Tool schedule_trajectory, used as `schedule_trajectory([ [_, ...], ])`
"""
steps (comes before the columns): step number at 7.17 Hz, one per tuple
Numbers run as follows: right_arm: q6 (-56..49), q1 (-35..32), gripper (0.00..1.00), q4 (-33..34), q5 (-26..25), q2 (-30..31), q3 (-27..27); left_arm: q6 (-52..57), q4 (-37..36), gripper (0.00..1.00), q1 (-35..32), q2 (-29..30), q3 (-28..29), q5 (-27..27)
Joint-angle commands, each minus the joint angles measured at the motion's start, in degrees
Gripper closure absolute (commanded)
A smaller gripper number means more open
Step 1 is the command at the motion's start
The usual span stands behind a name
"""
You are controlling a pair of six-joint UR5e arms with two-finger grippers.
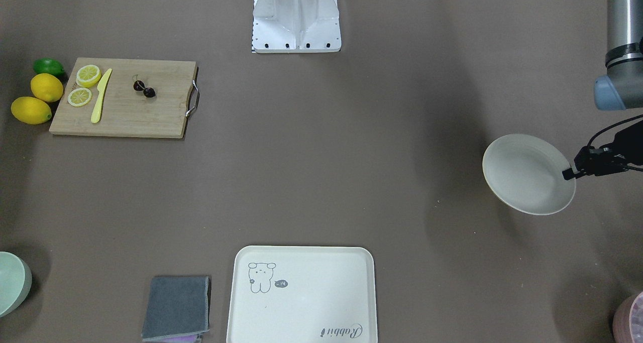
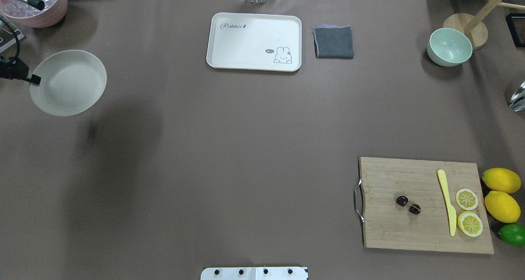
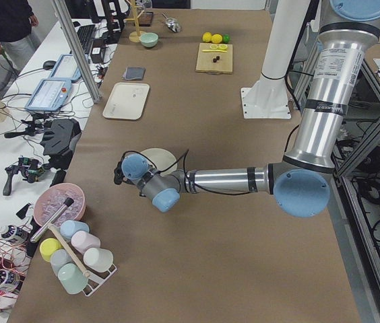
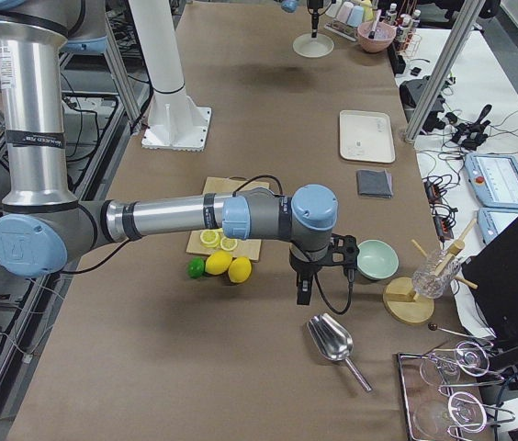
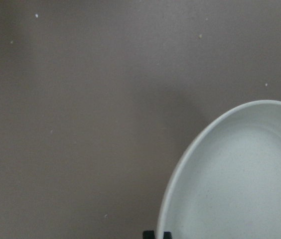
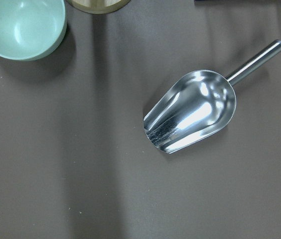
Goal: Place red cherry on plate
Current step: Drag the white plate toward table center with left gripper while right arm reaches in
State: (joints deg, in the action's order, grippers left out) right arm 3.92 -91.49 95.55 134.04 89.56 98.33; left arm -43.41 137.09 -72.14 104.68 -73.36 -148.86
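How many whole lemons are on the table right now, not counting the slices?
2. One whole yellow lemon lies on the table just past the wooden cutting board's handle-free end; the second whole yellow lemon sits between it and the green lime. None looks hidden.

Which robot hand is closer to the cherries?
Right. The right gripper hangs just past the lemons near the red cherry; the left gripper holds the plate far across.

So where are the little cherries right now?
In the overhead view the red cherry lies on the wooden cutting board at the table's right, just left of the yellow knife.
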Motion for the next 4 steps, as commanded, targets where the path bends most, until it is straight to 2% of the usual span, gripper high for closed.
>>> schedule_trajectory([
  [1,-0.1,0.0,0.0,-1.0,1.1,0.1,0.1,-23.2,0.5,1.0,7.4,6.7,-5.6,1.7],
  [3,1.2,1.7,0.0,-1.3,2.7,-0.5,2.2,-35.8,0.4,1.0,19.0,8.3,-13.1,15.4],
  [4,8.8,5.4,0.0,-1.9,2.6,-1.0,6.9,-40.7,0.3,1.0,23.4,10.5,-13.8,20.6],
])
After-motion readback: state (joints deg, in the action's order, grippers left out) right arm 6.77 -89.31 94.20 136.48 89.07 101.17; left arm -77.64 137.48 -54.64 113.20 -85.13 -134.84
